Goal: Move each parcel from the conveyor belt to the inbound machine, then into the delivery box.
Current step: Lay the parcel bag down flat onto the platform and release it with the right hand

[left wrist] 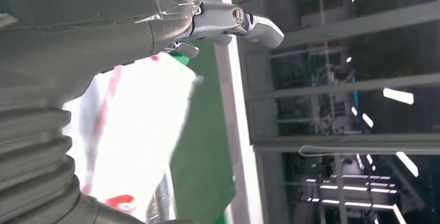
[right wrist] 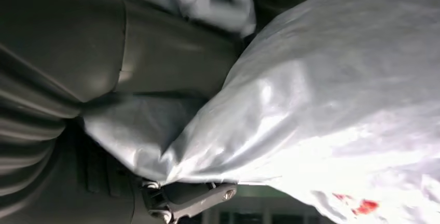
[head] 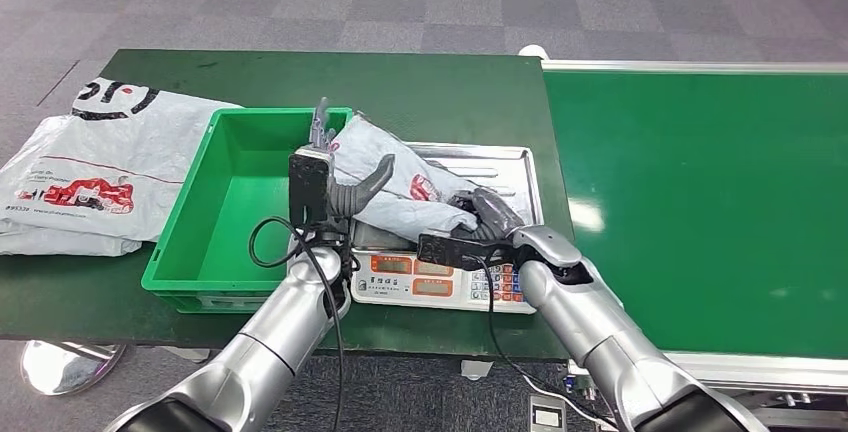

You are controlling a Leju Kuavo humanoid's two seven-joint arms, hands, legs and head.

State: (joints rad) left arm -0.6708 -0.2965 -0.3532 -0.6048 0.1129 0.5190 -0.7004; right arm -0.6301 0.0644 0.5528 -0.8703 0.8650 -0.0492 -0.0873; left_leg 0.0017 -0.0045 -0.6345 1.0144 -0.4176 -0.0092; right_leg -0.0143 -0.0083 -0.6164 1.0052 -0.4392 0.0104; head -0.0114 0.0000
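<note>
A grey plastic parcel (head: 400, 197) with red print lies on the steel platter of the inbound machine (head: 440, 277), a scale with orange displays. One end of the parcel leans over the rim of the green delivery box (head: 235, 202). My right hand (head: 490, 214) grips the parcel's near right edge. In the right wrist view the parcel (right wrist: 337, 105) presses against that hand (right wrist: 104, 53). My left hand (head: 325, 177) stands upright at the parcel's left side, fingers (left wrist: 244, 24) spread, thumb against the film (left wrist: 140, 130). The conveyor belt (head: 700, 202) on the right carries nothing.
A larger white-grey parcel bag (head: 90, 167) lies flat on the green table left of the box. The box's inside holds nothing. Black cables hang from both wrists near the scale's front. A round metal base (head: 70, 362) stands on the floor at the lower left.
</note>
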